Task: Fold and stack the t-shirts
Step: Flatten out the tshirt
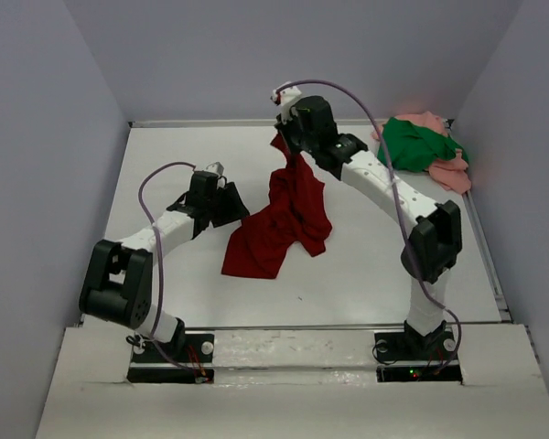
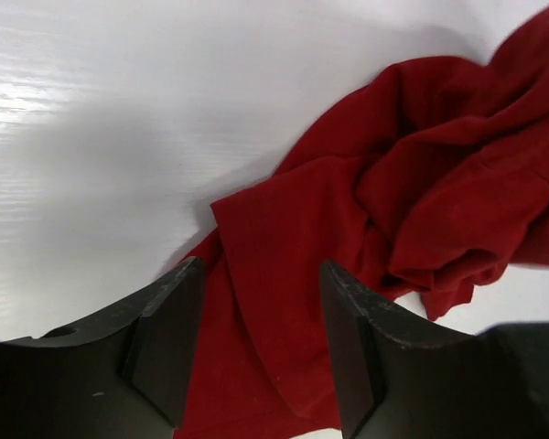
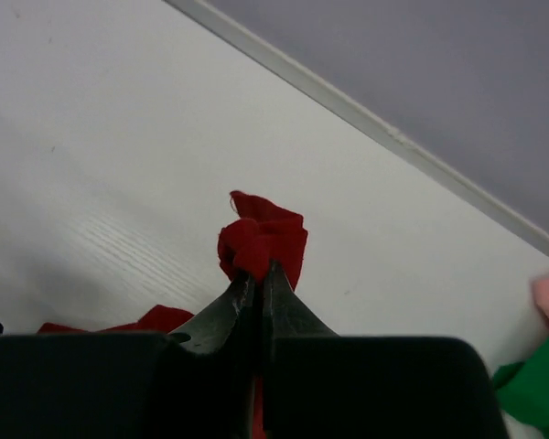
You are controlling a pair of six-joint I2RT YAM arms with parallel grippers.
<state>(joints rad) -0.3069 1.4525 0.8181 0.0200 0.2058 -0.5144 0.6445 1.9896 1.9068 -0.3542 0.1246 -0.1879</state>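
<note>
Right pincer (image 3: 258, 271) is clamped on a bunched corner of the dark red shirt (image 1: 288, 219), holding that end up while the rest lies on the table (image 1: 165, 155). Left pincer (image 2: 261, 270) stands parted over the shirt's near edge. Three shirts in all: the green shirt (image 1: 412, 146) and pink shirt (image 1: 453, 174) are heaped together at the far right corner.

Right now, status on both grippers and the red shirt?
Right gripper shut on dark red t-shirt, one end held up. Left gripper open over its low edge, not clamped. Green t-shirt and pink t-shirt heaped far right, clear.
</note>
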